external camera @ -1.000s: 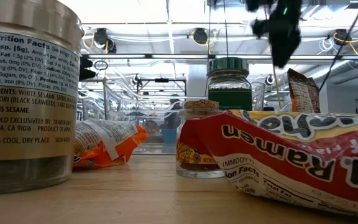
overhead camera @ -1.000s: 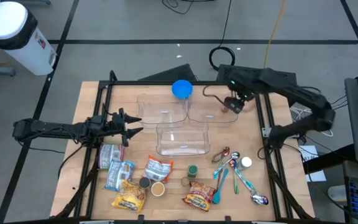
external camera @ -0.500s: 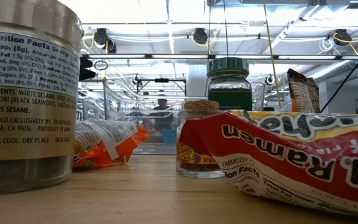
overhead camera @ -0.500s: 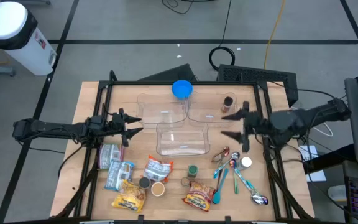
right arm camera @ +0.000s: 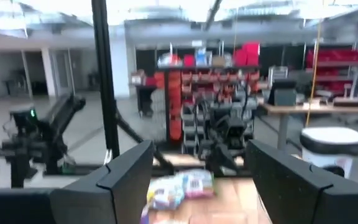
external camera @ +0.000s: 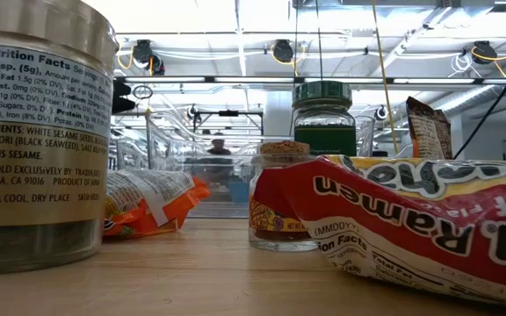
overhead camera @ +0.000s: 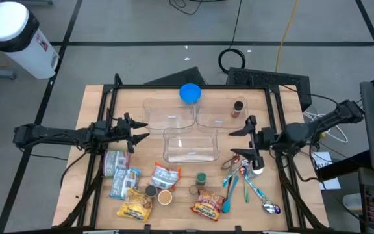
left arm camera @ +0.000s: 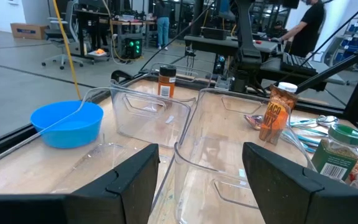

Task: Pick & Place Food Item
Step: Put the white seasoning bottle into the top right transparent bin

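Observation:
A brown spice jar (overhead camera: 238,107) stands upright on its base in the far right clear container (overhead camera: 221,120); it also shows in the left wrist view (left arm camera: 166,80). My right gripper (overhead camera: 234,143) hovers open and level over the table's right side, just right of the near container (overhead camera: 190,145), holding nothing. At the table's left, my left gripper (overhead camera: 141,130) waits open and level, facing the containers (left arm camera: 201,180). Food packets (overhead camera: 165,176) and small jars (overhead camera: 201,178) lie along the near edge.
A blue bowl (overhead camera: 189,93) sits at the far edge beside a third clear container (overhead camera: 169,114). Spoons and other utensils (overhead camera: 242,179) lie near the right edge under my right gripper. A ramen packet (external camera: 411,219) and a large jar (external camera: 42,132) crowd the near edge.
My right gripper has drawn back from above the far right container toward the table's near edge, tipping up from pointing down to about level. The spice jar has stayed standing in that container.

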Available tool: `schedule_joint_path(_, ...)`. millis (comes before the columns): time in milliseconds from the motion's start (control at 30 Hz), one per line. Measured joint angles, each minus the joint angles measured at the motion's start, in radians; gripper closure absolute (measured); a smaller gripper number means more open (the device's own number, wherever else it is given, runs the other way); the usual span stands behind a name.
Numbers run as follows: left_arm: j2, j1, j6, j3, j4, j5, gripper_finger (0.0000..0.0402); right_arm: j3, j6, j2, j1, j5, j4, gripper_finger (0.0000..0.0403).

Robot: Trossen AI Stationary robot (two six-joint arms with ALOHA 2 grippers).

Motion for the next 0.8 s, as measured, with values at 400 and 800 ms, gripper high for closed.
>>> schedule_joint_path(400, 0.000, 0.000, 0.000, 0.000, 0.001, 0.000, 0.0160, 0.517, 0.093, 0.379, 0.149, 0.184, -0.768, 0.0144)
schedule_joint_path(800, 0.000, 0.000, 0.000, 0.000, 0.001, 0.000, 0.0160, 0.742, 0.899, 0.545, 0.130, -0.136, -1.647, 0.0077)
